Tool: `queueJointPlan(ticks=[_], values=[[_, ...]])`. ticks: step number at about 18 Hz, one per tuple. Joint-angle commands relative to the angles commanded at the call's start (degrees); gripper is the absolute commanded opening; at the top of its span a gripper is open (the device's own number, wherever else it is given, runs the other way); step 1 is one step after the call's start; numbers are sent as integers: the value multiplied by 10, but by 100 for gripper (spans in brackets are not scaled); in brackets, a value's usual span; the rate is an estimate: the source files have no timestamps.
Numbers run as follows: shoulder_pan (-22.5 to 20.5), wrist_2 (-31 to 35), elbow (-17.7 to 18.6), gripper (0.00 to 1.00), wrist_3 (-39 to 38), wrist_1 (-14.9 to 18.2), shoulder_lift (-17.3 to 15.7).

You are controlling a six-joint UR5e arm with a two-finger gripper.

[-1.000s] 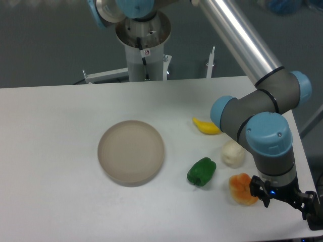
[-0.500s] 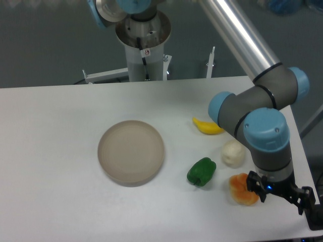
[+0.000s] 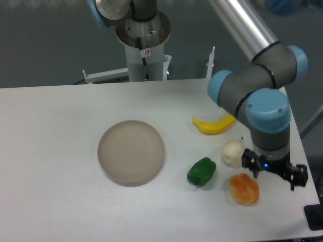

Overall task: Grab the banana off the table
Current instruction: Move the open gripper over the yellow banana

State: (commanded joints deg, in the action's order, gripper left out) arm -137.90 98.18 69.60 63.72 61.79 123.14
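Lying free: banana (image 3: 214,125) | arm (image 3: 242,91) overlaps its tip | fingers (image 3: 273,170): cannot tell

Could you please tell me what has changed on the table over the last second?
The arm swung back level, carrying the hand off the orange item and uncovering more of the banana. Nothing was grasped. The banana, plate, green pepper and white item stayed put.

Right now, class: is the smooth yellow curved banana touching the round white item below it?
Apart. The fixed camera view shows a strip of bare white table between the yellow curved banana and the round white item.
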Motion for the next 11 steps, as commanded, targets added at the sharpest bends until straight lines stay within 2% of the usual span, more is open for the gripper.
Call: queueJointPlan(ticks=[6, 11], values=[[-18, -4, 67, 100, 29, 0, -44], [-51, -4, 138, 100, 104, 0, -91]])
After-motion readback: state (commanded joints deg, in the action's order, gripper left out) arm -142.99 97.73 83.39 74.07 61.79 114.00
